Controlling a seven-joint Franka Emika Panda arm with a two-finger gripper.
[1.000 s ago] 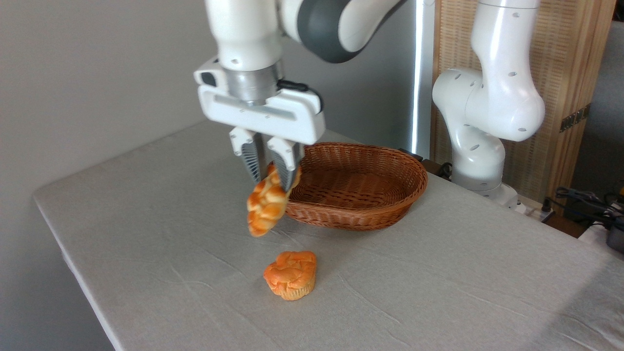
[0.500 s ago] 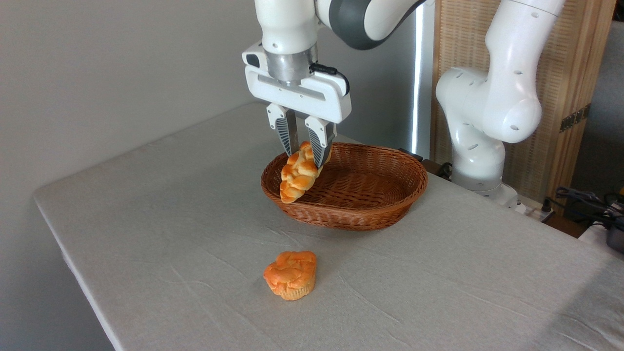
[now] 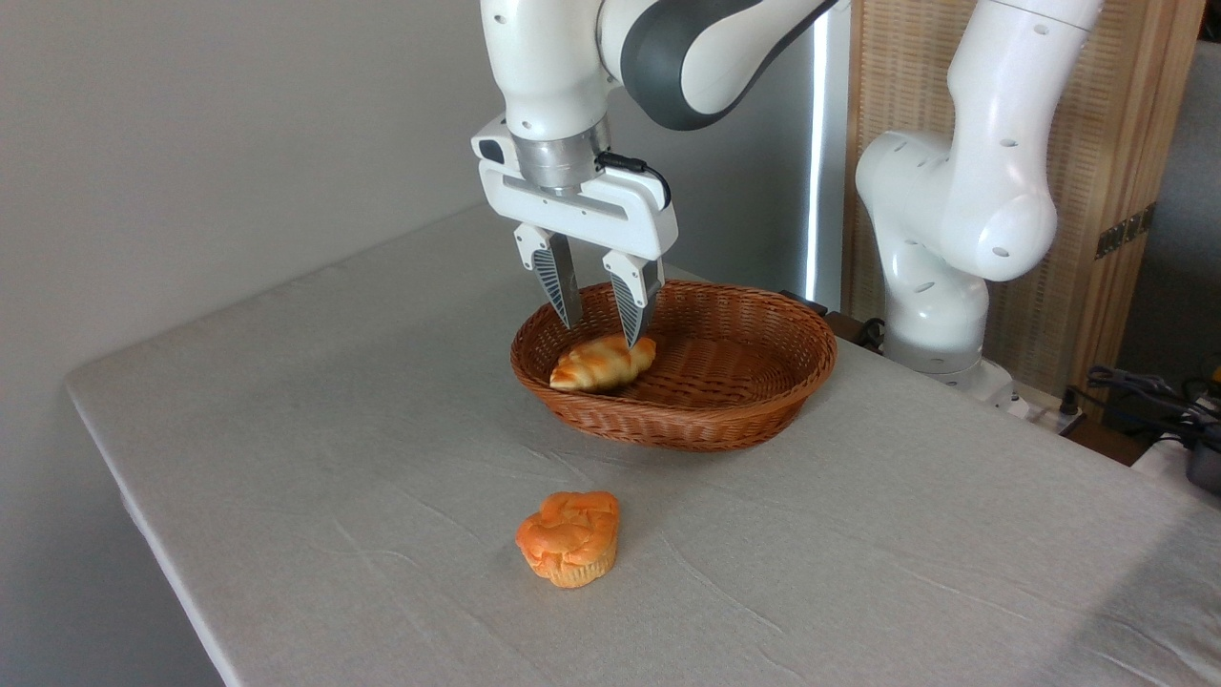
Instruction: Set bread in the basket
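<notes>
Bread (image 3: pixel 603 363) lies in the basket's (image 3: pixel 725 420) left end; gripper (image 3: pixel 603 329) hovers just above, jaws apart and empty. Orange bun (image 3: pixel 569 537) sits nearer on the table (image 3: pixel 334 458).

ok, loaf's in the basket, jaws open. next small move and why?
Probably lift straight up and clear. The bread already lies inside the basket, at its left end, and the gripper hangs open just above it, fingers astride. A vertical retreat should avoid nudging the loaf or the wicker rim.
</notes>
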